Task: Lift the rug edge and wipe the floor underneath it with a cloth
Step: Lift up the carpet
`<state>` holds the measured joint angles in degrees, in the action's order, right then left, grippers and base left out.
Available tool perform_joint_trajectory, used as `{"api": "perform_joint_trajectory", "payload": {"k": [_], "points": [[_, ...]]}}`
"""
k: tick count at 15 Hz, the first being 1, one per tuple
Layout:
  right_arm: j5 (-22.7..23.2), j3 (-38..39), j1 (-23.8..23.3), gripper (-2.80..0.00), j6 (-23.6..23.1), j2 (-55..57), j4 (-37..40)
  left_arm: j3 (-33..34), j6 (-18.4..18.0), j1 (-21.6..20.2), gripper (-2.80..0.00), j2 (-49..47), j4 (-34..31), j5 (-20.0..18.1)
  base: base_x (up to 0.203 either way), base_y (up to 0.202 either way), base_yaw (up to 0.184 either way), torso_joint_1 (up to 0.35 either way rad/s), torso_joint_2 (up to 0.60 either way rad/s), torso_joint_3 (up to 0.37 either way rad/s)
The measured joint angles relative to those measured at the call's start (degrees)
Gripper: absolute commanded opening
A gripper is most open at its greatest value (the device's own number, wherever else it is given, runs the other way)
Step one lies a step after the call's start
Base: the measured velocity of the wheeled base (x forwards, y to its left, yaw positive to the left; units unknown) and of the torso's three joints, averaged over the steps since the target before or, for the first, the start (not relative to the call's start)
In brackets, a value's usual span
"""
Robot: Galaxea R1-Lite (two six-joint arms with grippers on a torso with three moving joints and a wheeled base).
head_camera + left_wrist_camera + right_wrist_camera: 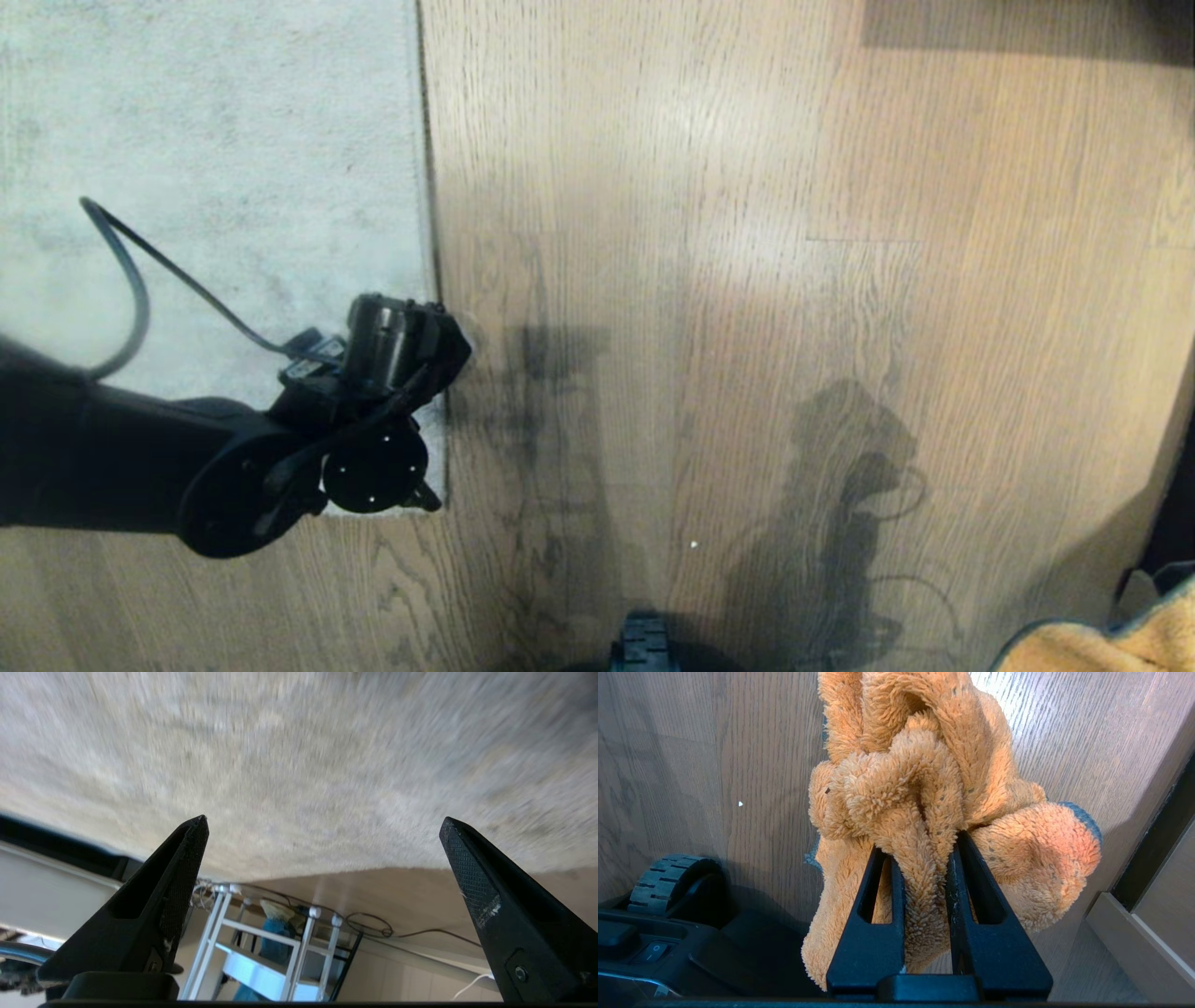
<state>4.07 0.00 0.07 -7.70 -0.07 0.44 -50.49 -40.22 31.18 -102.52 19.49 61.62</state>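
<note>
The rug edge (327,868), likely floppy yet dragged by the rug's weight, lies between the left gripper's (322,826) wide-open, empty jaws, best pinched near its corner, while the right gripper (924,858) clamps the soft cloth (924,779).

White metal rack (280,947) stands beyond the carpet, a blue object (275,938) behind its bars. Dark cable (373,926) coiled beside it. White skirting (51,896) runs alongside. Beige cabinet base (1134,947) with dark recess (1162,844).

fluffy cloth (924,788), glossy wood floor (794,233)
</note>
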Motion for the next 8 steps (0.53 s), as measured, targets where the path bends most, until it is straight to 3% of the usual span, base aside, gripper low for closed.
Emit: {"api": "perform_joint_trajectory", "payload": {"k": [8], "points": [[0.01, 0.00, 0.00, -2.80, 0.00, 0.00, 0.00, -5.62, -0.09, 2.64, 0.00, -6.86, -1.66, -0.16, 0.000, 0.000, 0.000, 0.000, 0.00, 0.000]]}}
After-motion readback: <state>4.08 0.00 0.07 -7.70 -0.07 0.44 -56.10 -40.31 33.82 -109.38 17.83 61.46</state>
